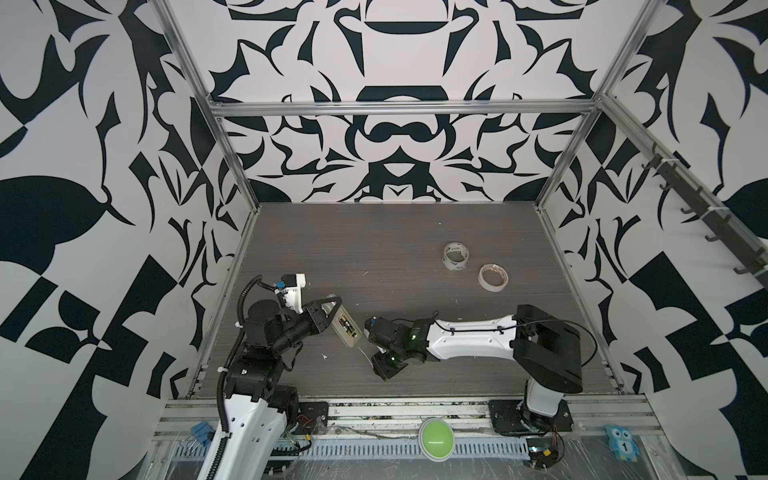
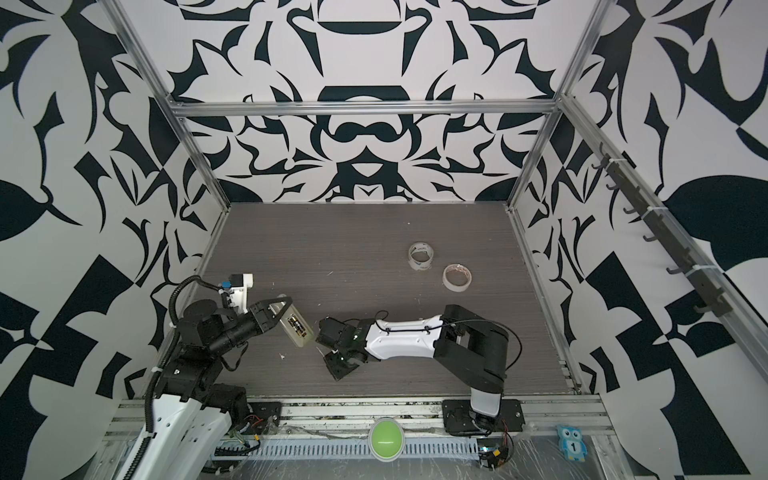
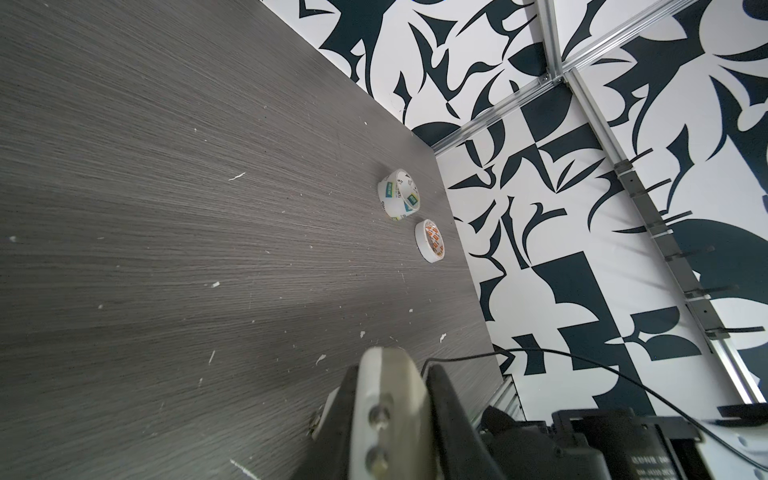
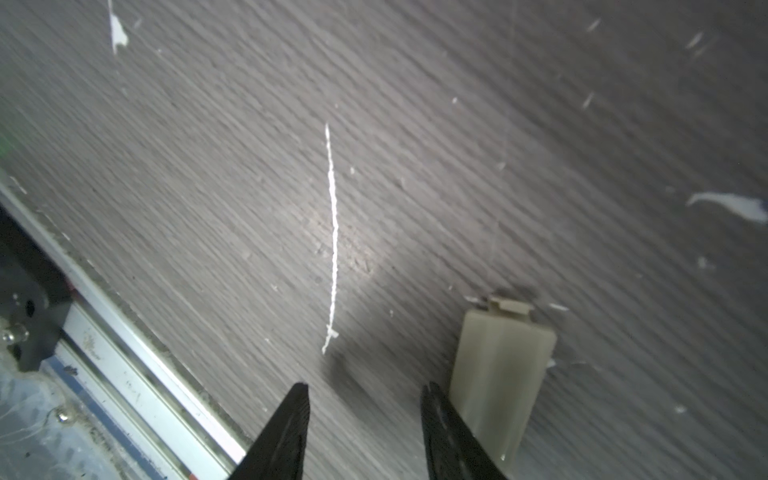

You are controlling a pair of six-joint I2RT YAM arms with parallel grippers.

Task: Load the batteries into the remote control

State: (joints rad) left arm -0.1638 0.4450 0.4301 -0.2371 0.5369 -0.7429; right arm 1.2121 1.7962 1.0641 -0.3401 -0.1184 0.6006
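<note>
The batteries (image 1: 347,326) look seated in the open bay of the remote control (image 1: 354,340), which my left claw (image 1: 328,309) clamps, tilted, above the table (image 4: 208,166). My right claw (image 4: 365,392) hangs half-spread and empty, one finger just beside the pale battery cover (image 4: 500,370) lying flat. I judge I should centre over that cover before pinching.

The grey wood-grain counter (image 1: 374,249) looks matt, scuffed and flecked white. The pale rectangular plastic remote control (image 1: 349,334) looks smooth. The silver frame rail (image 1: 399,109) is grooved metal.
</note>
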